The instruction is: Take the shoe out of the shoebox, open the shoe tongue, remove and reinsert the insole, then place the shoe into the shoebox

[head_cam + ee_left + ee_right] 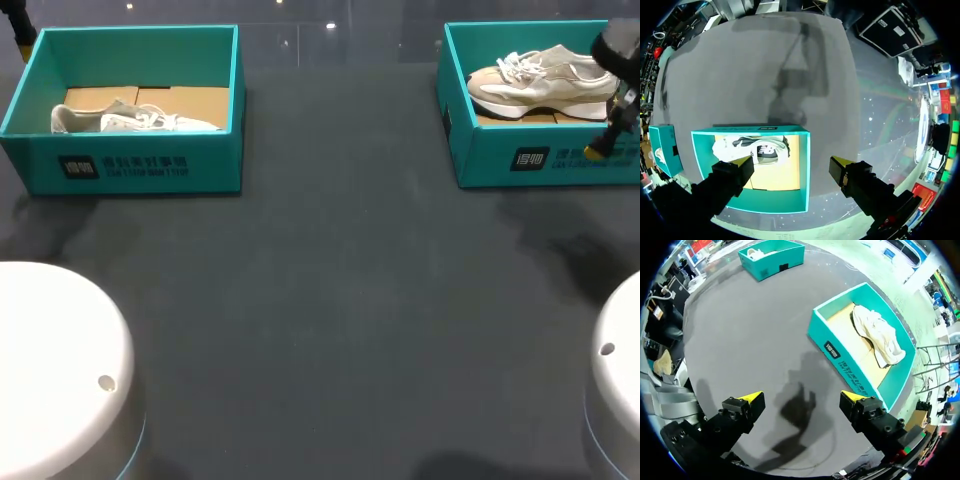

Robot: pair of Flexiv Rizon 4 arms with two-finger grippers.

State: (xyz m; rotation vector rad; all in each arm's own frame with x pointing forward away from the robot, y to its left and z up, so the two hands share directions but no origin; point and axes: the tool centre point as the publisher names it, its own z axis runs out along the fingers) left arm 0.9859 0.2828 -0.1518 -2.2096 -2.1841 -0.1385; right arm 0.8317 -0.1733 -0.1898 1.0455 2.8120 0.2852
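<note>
Teal shoebox on the tabletop holds the pale shoe; left tool and right tool both gape empty. Descending, a finger could catch the box wall and shove it.

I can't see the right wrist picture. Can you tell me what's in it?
My right gripper hangs open over the dark table. Ahead of it sits the near teal shoebox with a pale shoe inside; the far teal shoebox is across the table.

Hovers over the dark table with gripper spread wide above a teal shoebox; pale shoe inside, at its far end. Another teal box well apart.
</note>
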